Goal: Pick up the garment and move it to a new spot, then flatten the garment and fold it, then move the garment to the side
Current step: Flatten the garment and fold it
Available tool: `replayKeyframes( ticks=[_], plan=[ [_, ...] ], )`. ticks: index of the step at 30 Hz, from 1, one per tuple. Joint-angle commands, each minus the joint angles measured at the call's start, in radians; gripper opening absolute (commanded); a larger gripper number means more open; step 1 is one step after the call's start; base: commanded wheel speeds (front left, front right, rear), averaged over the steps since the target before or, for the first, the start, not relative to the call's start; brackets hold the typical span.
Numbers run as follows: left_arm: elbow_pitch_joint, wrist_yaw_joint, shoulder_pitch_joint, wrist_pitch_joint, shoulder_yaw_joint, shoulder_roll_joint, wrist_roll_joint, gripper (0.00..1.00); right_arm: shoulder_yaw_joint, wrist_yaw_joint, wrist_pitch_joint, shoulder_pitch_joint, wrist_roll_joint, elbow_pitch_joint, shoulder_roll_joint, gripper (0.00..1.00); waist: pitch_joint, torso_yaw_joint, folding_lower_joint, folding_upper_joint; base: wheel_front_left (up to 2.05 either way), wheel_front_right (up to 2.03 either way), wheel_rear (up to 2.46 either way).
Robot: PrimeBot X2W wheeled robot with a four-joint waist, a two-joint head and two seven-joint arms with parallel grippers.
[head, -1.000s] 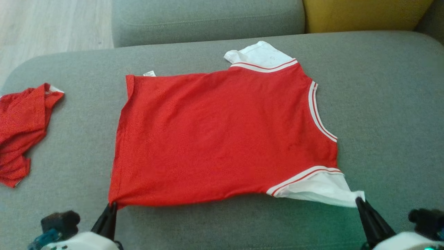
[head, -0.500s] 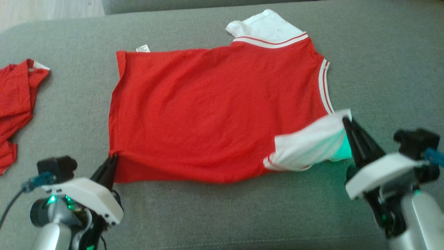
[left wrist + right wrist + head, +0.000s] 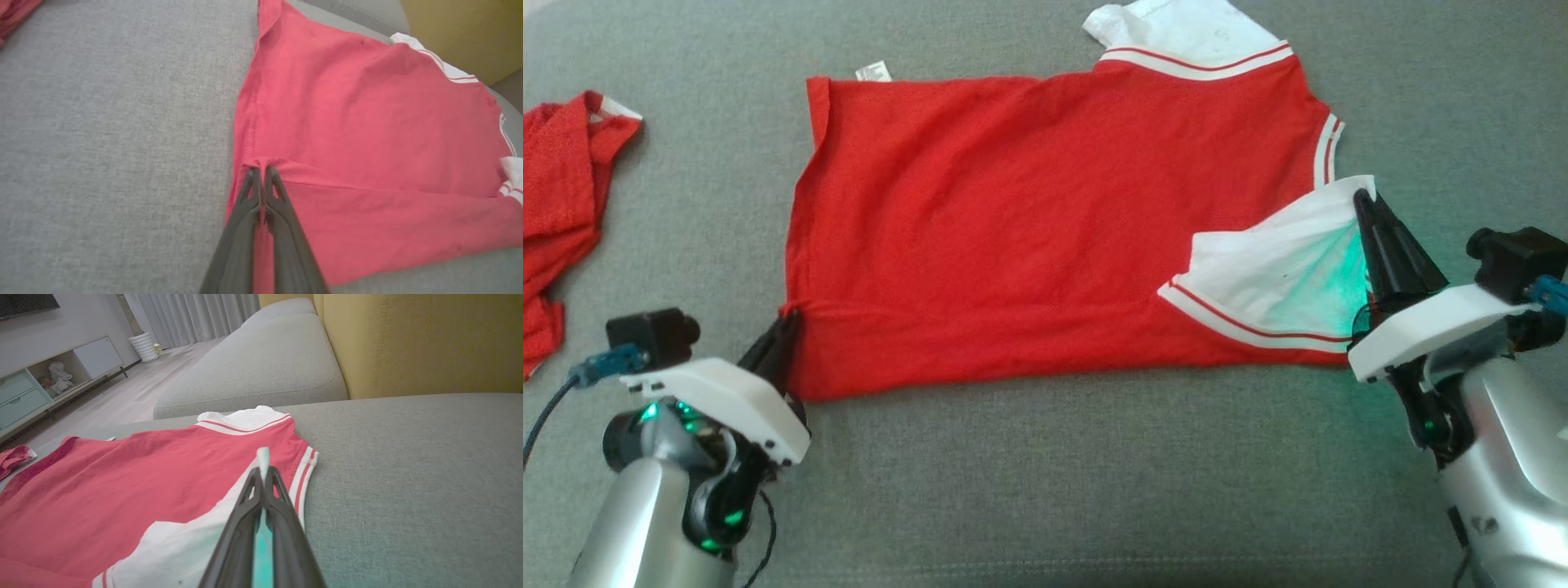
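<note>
The garment (image 3: 1045, 220) is a red T-shirt with white sleeves and striped trim, spread on the grey sofa cushion (image 3: 1045, 490). My left gripper (image 3: 788, 314) is shut on its near hem corner, which is carried inward over the red cloth (image 3: 367, 134); the pinch shows at the left gripper (image 3: 260, 168). At the right, my right gripper (image 3: 1362, 196) is shut on the tip of the near white sleeve (image 3: 1274, 278), lifted and turned back over the body. The right wrist view has the right gripper (image 3: 263, 469) clamped on the white cloth edge, with the garment (image 3: 143, 477) beyond.
A second red garment (image 3: 560, 212) lies crumpled at the cushion's left edge. A yellow sofa back (image 3: 421, 339) and another grey cushion (image 3: 261, 363) stand beyond the shirt. A cabinet (image 3: 45, 379) and wooden floor lie further off.
Both grippers have moved away from me, carrying the near hem corner and the near sleeve over the shirt body, so the near edge is folding. The head camera has tilted down.
</note>
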Motion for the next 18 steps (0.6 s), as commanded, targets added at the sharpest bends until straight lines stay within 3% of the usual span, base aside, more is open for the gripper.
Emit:
replayKeyframes(
  ticks=[1,2,3,4,11,18],
  plan=[
    [-0.006,-0.009,-0.059,-0.026,0.031,0.015,-0.003,0.00,0.026,0.008,-0.036,-0.038,0.009,0.010,-0.019,0.00,0.009,0.003,-0.0001,0.0000,0.00,0.00,0.00],
    [0.009,-0.014,-0.066,-0.039,0.031,0.010,-0.005,0.20,0.032,0.008,-0.050,-0.046,0.014,0.034,-0.017,0.42,0.011,0.002,-0.0001,0.0000,0.00,0.00,0.00],
    [0.024,-0.018,-0.071,-0.055,0.031,0.004,-0.007,0.71,0.042,0.008,-0.065,-0.053,0.019,0.054,-0.014,0.77,0.013,0.001,-0.0001,0.0000,0.00,0.00,0.00],
    [0.040,-0.021,-0.074,-0.068,0.031,0.002,-0.005,1.00,0.052,0.008,-0.078,-0.060,0.023,0.070,-0.012,1.00,0.014,0.000,-0.0001,0.0000,0.00,0.00,0.00],
    [0.077,-0.013,-0.041,-0.204,0.044,-0.023,0.011,1.00,0.049,0.008,-0.171,-0.069,0.005,0.098,0.002,1.00,0.004,-0.016,-0.0001,0.0000,0.00,0.00,0.00],
    [-0.008,0.054,0.019,-0.417,0.048,-0.046,0.109,1.00,-0.103,0.008,-0.195,0.019,-0.157,-0.046,0.055,1.00,-0.044,-0.012,-0.0001,0.0000,0.00,0.00,0.00]
  ],
)
